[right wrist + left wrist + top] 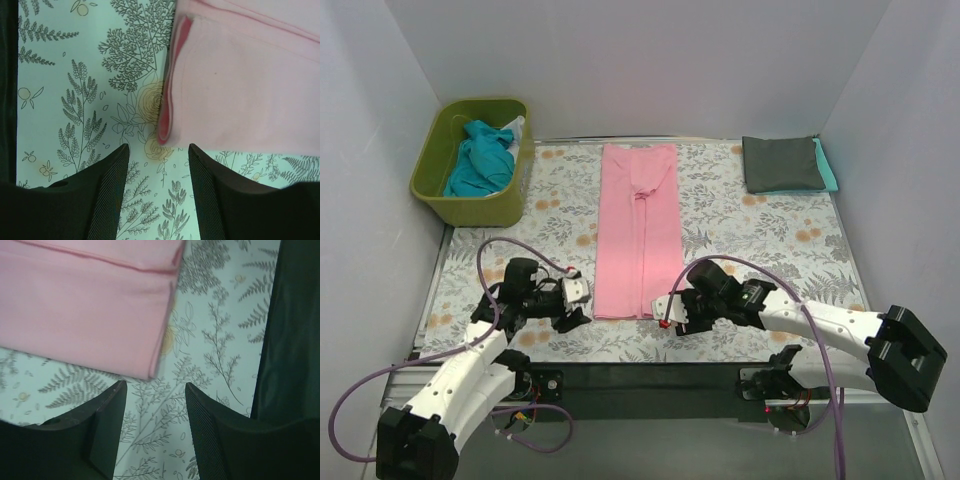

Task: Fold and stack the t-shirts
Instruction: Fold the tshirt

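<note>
A pink t-shirt (638, 225) lies folded into a long narrow strip down the middle of the floral cloth. My left gripper (582, 303) is open and empty just left of its near left corner; that corner shows in the left wrist view (95, 315). My right gripper (663, 313) is open and empty just right of its near right corner, which shows in the right wrist view (235, 95). A dark grey folded t-shirt (780, 163) lies at the far right on a teal one (829, 165). Another teal t-shirt (480, 160) is crumpled in the tub.
An olive-green tub (442, 190) stands at the far left corner. The floral table cloth (750, 235) covers the table. White walls close in the back and both sides. A black strip (650, 375) runs along the near edge by the arm bases.
</note>
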You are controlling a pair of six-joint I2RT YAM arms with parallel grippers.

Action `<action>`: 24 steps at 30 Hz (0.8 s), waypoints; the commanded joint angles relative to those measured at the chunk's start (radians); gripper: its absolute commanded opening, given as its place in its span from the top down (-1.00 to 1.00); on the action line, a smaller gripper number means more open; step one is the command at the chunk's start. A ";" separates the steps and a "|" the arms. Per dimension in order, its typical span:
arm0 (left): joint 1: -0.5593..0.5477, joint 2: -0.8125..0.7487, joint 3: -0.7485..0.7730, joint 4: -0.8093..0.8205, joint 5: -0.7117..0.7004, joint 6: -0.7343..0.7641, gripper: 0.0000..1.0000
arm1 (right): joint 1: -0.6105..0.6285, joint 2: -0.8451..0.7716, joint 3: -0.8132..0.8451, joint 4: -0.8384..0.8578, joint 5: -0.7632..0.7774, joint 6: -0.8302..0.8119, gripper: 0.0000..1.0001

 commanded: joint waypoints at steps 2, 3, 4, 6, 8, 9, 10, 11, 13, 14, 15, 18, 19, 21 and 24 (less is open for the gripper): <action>-0.023 -0.074 -0.155 0.038 0.043 0.282 0.10 | 0.023 -0.021 -0.090 0.188 0.011 -0.105 0.03; -0.027 -0.079 -0.166 0.038 0.040 0.337 0.12 | 0.027 -0.013 -0.093 0.197 0.008 -0.114 0.05; -0.027 -0.088 -0.175 0.049 0.037 0.355 0.13 | 0.032 -0.010 -0.104 0.200 0.004 -0.117 0.05; -0.029 -0.088 -0.200 0.066 0.032 0.387 0.14 | 0.037 0.001 -0.113 0.207 0.001 -0.121 0.07; -0.029 -0.077 -0.210 0.107 0.032 0.405 0.16 | 0.043 0.009 -0.121 0.225 0.004 -0.132 0.09; -0.030 -0.065 -0.212 0.112 0.038 0.419 0.19 | 0.044 0.024 -0.122 0.230 0.007 -0.137 0.13; -0.032 -0.057 -0.210 0.124 0.040 0.434 0.20 | 0.046 0.032 -0.122 0.233 0.008 -0.146 0.15; -0.032 -0.045 -0.209 0.135 0.041 0.435 0.20 | 0.046 0.039 -0.122 0.233 0.010 -0.152 0.18; -0.035 -0.017 -0.206 0.179 0.043 0.427 0.21 | 0.046 0.055 -0.125 0.236 0.011 -0.166 0.26; -0.037 -0.008 -0.206 0.200 0.043 0.424 0.21 | 0.047 0.062 -0.127 0.236 0.013 -0.167 0.25; -0.041 0.012 -0.204 0.216 0.043 0.424 0.21 | 0.046 0.071 -0.128 0.239 0.015 -0.169 0.26; -0.052 0.073 -0.183 0.242 0.055 0.448 0.20 | 0.046 0.093 -0.138 0.242 0.022 -0.172 0.31; -0.053 0.085 -0.177 0.242 0.057 0.458 0.19 | 0.046 0.098 -0.138 0.242 0.022 -0.174 0.33; -0.061 0.105 -0.174 0.245 0.061 0.493 0.16 | 0.046 0.113 -0.138 0.242 0.025 -0.171 0.47; -0.084 0.113 -0.190 0.293 0.060 0.504 0.16 | 0.046 0.122 -0.135 0.240 0.033 -0.164 0.74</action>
